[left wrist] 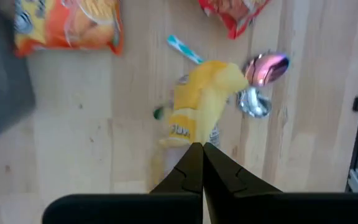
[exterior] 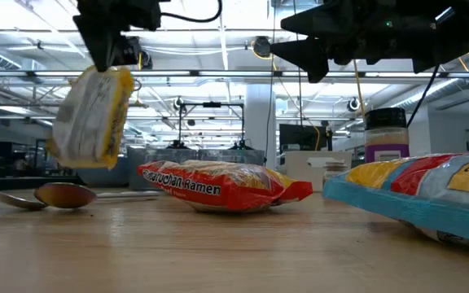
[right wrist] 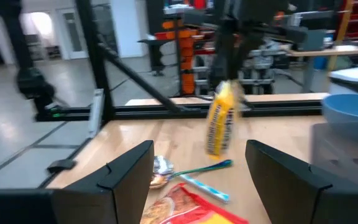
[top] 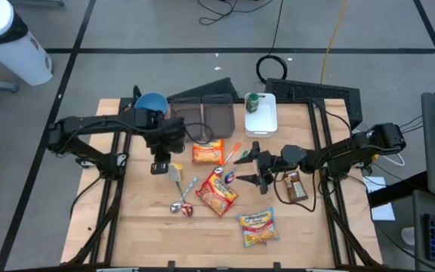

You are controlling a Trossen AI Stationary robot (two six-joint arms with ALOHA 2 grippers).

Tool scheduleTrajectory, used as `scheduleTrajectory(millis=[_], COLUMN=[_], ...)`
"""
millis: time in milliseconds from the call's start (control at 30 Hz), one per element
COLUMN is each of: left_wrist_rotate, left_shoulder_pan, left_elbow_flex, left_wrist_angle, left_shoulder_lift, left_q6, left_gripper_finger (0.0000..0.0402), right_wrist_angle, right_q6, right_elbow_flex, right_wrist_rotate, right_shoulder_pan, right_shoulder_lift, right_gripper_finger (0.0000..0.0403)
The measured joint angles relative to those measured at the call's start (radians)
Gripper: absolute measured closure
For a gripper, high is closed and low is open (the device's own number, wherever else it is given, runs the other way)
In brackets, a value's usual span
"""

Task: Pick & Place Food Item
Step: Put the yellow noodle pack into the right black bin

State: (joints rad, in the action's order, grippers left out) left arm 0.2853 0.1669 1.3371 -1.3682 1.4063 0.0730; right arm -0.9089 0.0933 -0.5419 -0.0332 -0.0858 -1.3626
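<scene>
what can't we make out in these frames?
- Yellow packet in the shut left gripper: label blurred in both wrist views.
- Blue bowl: inside partly hidden by the left arm, high view.
- Blue-edged packet: cut off by the low view's edge.

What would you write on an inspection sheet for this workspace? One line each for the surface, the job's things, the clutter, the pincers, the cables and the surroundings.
Surface: wooden table, crowded in the middle.
Job's things: yellow snack packet hangs above the table; ramen packs lie flat.
Clutter: spoons, blue bowl, white tray holding a green-lidded jar.
Pincers: left pincer shut on the yellow snack packet; right pincer open, holding nothing, above the table.
Cables: coiled black cable and yellow cable on the floor.
Surroundings: grey floor, white bin.
</scene>
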Motion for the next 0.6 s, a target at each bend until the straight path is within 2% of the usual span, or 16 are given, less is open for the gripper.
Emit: scheduleTrajectory(millis=[167,300,600], left_wrist_rotate=[0.001,0.000,-0.023], left_shoulder_pan=[0.037,0.076,0.129], left_elbow_flex=[0.057,0.096,0.133], left_wrist_angle=[-0.006,-0.006,0.045], left_shoulder_lift=[0.000,0.000,0.001], left_q6=[0.029,0.052,0.056], left_gripper_finger=[0.0401,0.0402,0.0401], right_wrist_angle=[0.000,-0.006,0.065], right_q6=[-0.004,-0.024,-0.065], right_elbow_flex=[0.000,-0.003,-0.114], right_wrist_rotate=[0.088,0.097,0.225], right_shoulder_pan=[-0.001,0.001,0.002], right_shoulder_lift=[0.000,0.000,-0.016], right_gripper_finger=[0.0151,0.0151,0.0151])
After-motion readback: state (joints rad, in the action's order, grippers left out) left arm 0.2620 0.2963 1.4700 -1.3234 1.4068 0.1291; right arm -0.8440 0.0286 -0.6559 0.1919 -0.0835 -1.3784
